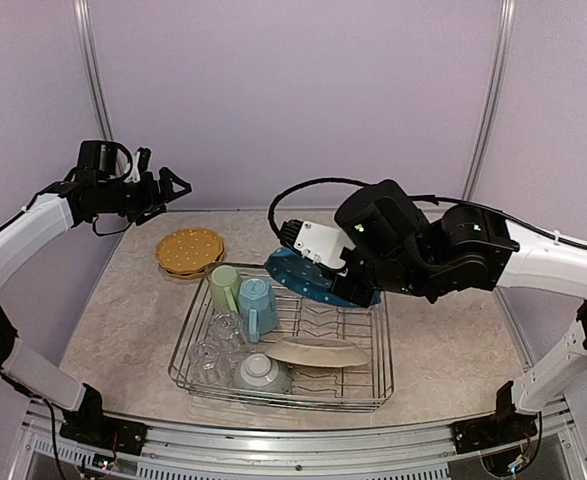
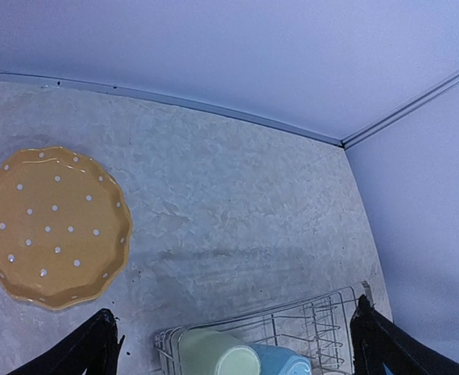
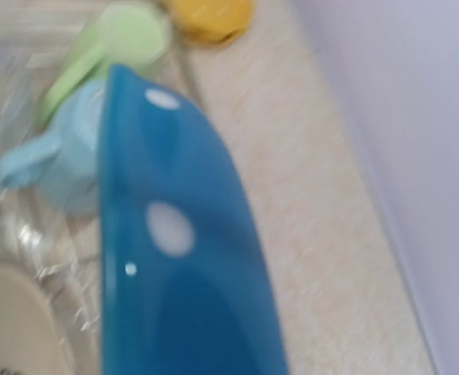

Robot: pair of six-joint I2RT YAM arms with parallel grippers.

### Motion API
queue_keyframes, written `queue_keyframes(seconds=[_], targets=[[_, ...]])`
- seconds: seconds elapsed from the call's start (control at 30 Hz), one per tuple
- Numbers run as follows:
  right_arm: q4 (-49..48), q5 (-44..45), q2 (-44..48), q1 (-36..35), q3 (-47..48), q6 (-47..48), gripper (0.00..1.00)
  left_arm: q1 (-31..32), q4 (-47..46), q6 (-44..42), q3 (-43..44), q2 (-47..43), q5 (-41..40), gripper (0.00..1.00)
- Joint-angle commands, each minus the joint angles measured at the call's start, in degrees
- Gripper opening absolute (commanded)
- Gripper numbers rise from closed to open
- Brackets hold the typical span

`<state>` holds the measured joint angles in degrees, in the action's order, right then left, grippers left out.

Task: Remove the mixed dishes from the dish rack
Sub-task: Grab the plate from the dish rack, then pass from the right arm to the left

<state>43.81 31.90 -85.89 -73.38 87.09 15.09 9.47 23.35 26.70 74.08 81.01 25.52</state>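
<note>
My right gripper (image 1: 353, 288) is shut on the blue dotted plate (image 1: 301, 274) and holds it tilted over the back edge of the dish rack (image 1: 377, 388). The plate takes up the middle of the right wrist view (image 3: 182, 266) and hides the fingers. In the rack are the pale green mug (image 1: 223, 288), light blue mug (image 1: 256, 303), clear glasses (image 1: 216, 345), grey-green bowl (image 1: 261, 373) and cream plate (image 1: 318, 352). The yellow dotted plates (image 1: 190, 250) are stacked on the table behind the rack. My left gripper (image 1: 168, 185) is open and empty, high above the table's back left.
The left wrist view looks down on the yellow plates (image 2: 53, 223), the rack's back corner (image 2: 307, 316) and both mugs (image 2: 213, 355). Purple walls close the table at the back and sides. Bare tabletop (image 1: 443, 340) lies right of the rack.
</note>
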Motion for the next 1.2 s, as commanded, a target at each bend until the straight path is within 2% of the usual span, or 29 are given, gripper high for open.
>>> queue_keyframes(seconds=[0.0, 0.13, 0.33, 0.5, 0.77, 0.97, 1.17], targets=[[-14.3, 5.1, 7.2, 0.1, -3.2, -0.4, 0.0, 0.5, -1.0, -0.5, -0.3, 0.4, 1.8, 0.98], [-20.7, 2.3, 11.5, 4.8, -6.9, -4.9, 0.0, 0.5, -1.9, 0.0, -0.4, 0.7, 5.1, 0.99], [-29.1, -11.2, 16.8, 17.9, -14.2, -19.5, 0.0, 0.5, -5.5, 2.1, -0.4, 2.8, 16.2, 0.99], [-38.7, -25.0, 19.9, 27.4, -22.0, -31.7, 0.0, 1.0, -11.9, 7.6, -2.1, 4.9, 24.9, 0.99], [-59.3, -43.6, 19.6, 39.3, -33.1, -55.4, 0.0, 7.4, -18.8, 12.4, -3.0, 7.7, 33.6, 0.98], [-72.7, -51.5, 12.4, 40.4, -34.0, -65.7, 0.0, 11.7, -19.1, 13.3, -1.9, 11.0, 35.7, 0.98], [-86.8, -58.8, 2.9, 40.2, -32.4, -74.4, 0.0, 12.9, -18.7, 14.9, 0.0, 14.8, 39.1, 0.95]])
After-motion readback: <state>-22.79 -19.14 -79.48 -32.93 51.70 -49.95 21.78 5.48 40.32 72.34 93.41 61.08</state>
